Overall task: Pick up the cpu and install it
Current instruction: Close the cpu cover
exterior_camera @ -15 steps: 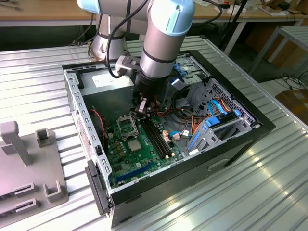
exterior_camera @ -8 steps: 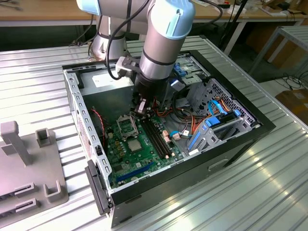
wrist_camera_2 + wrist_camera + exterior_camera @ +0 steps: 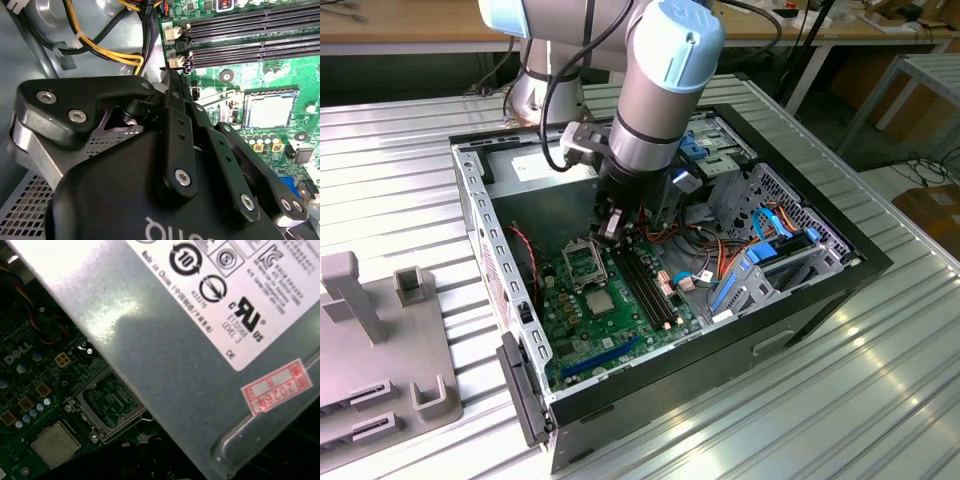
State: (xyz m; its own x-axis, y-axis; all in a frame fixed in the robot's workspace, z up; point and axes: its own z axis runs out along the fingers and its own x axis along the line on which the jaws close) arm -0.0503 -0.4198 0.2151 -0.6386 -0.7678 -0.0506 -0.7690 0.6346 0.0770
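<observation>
The cpu point(image 3: 600, 301) is a small silver square lying flat on the green motherboard point(image 3: 620, 335), just in front of the socket's hollow metal frame point(image 3: 582, 262). In both wrist views the cpu point(image 3: 269, 110) point(image 3: 55, 443) rests on the board, and the first wrist view has the open socket frame point(image 3: 107, 401) beside it. My gripper point(image 3: 610, 230) hangs inside the computer case, above the back edge of the socket and apart from the cpu. In the second wrist view the black gripper point(image 3: 172, 87) fills the lower left and centre.
The grey power-supply box point(image 3: 200, 340) sits at the back of the case point(image 3: 535, 172), close behind my gripper. Long black memory slots point(image 3: 646, 285) run beside the cpu. Coloured cables point(image 3: 720, 250) and a drive cage point(image 3: 770, 262) crowd the exterior view's right. A grey fixture point(image 3: 380, 340) stands outside the case.
</observation>
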